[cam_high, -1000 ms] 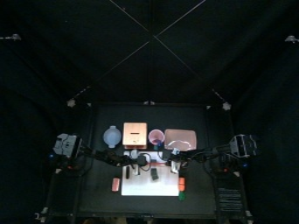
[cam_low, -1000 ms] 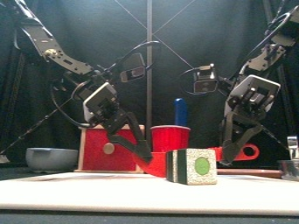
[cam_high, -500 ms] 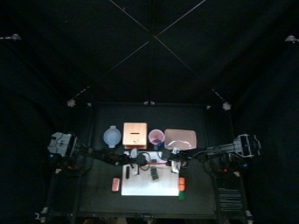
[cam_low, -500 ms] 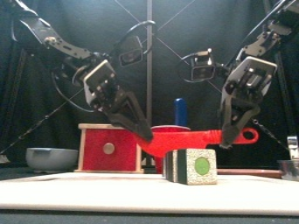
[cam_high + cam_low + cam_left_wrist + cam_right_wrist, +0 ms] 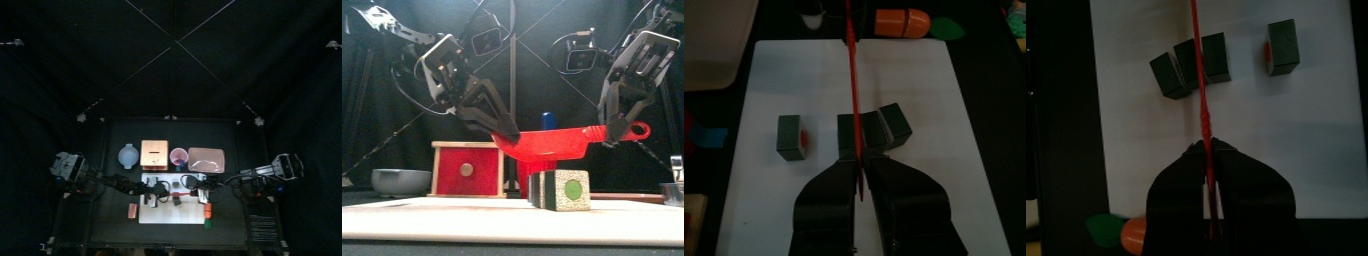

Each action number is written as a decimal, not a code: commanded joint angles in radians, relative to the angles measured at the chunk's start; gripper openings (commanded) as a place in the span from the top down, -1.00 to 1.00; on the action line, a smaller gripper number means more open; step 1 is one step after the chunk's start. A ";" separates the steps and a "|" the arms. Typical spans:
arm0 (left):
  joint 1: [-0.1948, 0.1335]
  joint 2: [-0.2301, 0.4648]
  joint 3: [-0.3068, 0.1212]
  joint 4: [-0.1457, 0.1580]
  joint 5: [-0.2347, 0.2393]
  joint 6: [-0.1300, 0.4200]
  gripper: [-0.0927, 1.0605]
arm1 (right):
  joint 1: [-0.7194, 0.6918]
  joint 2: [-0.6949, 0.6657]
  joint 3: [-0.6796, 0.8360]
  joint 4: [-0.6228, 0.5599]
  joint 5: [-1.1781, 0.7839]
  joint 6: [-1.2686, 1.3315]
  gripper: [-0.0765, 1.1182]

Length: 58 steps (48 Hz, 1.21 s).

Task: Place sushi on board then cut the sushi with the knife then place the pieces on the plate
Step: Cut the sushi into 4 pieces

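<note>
Red, thin and flat, the knife [image 5: 549, 143] hangs level above the board. Our left gripper [image 5: 502, 135] is clamped on one end and our right gripper [image 5: 616, 132] on the looped end. Below it we see blocky dark green sushi [image 5: 563, 188] on the smooth white board [image 5: 422, 215], with one piece [image 5: 791, 137] apart. A wooden box [image 5: 466, 168] and a bowl [image 5: 401, 181] stand behind.

- No text, label, brand, number or sign can be read in any view.
</note>
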 commanded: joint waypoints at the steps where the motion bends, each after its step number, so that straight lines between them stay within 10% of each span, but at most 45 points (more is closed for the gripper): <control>1: -0.002 -0.003 -0.031 -0.003 -0.002 0.002 -0.05 | -0.002 -0.012 -0.021 0.002 -0.006 0.002 0.31; 58: 0.006 0.083 -0.034 -0.005 0.008 0.002 -0.05 | -0.009 0.129 -0.020 0.006 -0.015 0.002 0.31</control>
